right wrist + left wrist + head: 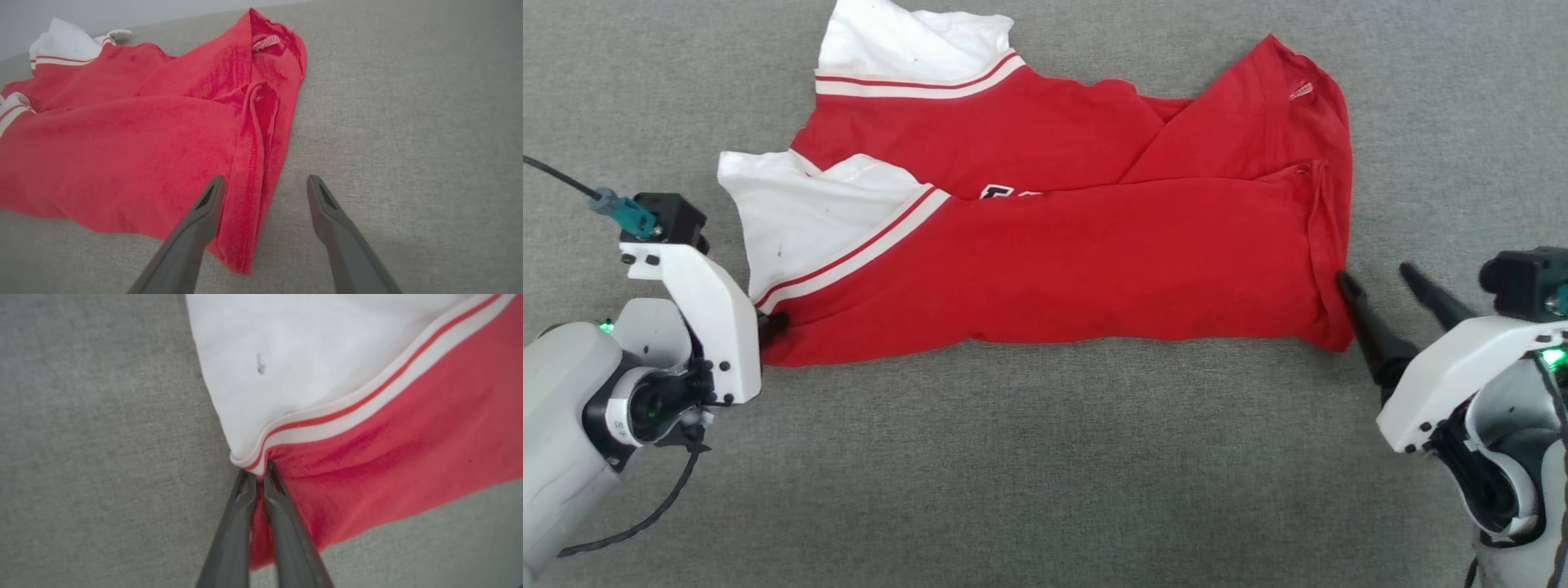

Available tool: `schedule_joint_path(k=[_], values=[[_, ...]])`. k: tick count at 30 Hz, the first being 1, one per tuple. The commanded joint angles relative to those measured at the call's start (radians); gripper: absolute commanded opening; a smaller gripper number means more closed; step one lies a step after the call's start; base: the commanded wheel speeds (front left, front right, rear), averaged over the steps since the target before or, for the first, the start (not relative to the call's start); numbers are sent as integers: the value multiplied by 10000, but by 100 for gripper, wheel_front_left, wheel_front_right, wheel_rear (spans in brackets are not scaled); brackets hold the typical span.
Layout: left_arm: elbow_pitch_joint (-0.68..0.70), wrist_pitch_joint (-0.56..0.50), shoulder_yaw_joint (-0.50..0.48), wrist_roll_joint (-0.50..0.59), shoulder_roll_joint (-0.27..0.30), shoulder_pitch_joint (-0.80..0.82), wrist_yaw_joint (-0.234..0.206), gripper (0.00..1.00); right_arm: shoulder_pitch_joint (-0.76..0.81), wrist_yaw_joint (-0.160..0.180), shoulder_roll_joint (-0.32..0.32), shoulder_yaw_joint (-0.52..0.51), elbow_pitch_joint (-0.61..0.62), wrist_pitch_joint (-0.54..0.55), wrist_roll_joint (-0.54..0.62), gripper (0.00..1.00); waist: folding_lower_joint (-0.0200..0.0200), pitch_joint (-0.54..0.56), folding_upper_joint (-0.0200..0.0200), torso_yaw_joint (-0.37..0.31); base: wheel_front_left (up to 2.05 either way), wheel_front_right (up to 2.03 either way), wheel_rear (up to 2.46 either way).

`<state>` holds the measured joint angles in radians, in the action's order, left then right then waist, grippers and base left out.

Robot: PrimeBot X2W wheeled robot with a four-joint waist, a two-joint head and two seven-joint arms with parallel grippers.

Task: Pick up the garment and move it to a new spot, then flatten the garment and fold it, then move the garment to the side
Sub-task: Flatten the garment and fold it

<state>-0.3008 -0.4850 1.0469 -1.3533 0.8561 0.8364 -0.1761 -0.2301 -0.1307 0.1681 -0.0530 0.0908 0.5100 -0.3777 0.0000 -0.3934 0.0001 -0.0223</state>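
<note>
The garment is a red shirt with white sleeves and striped trim, lying folded lengthwise on the grey surface. My left gripper is at its near left corner, shut on the red edge just below the striped band; in the left wrist view the two fingers pinch the garment where white sleeve meets red. My right gripper stands open at the garment's near right corner. In the right wrist view the right gripper straddles the garment's hem, one finger above the red cloth, the other over the bare surface.
A grey fabric-covered surface spreads on all sides of the shirt. A pale wall rises beyond its far edge in the right wrist view. A dark cable runs to my left wrist.
</note>
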Motion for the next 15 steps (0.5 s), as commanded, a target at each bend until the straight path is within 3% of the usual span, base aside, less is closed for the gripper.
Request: schedule_joint_path(k=[1, 14, 15], values=[[-116, -84, 269, 53, -256, -261, 38, 0, 50, -1, -33, 10, -38, 90, -91, 100, 0, 0, -1, 28, 0, 0, 0], [-747, 55, 419, 269, -900, -14, 620, 0, -528, -1, 81, 560, -1637, 2737, -36, 100, 0, 23, -1, 564, 0, 0, 0], [-777, 79, 400, 253, -961, 8, 643, 0, -554, -1, 79, 619, -1768, 2905, -6, 94, 0, 18, -1, 604, 0, 0, 0]])
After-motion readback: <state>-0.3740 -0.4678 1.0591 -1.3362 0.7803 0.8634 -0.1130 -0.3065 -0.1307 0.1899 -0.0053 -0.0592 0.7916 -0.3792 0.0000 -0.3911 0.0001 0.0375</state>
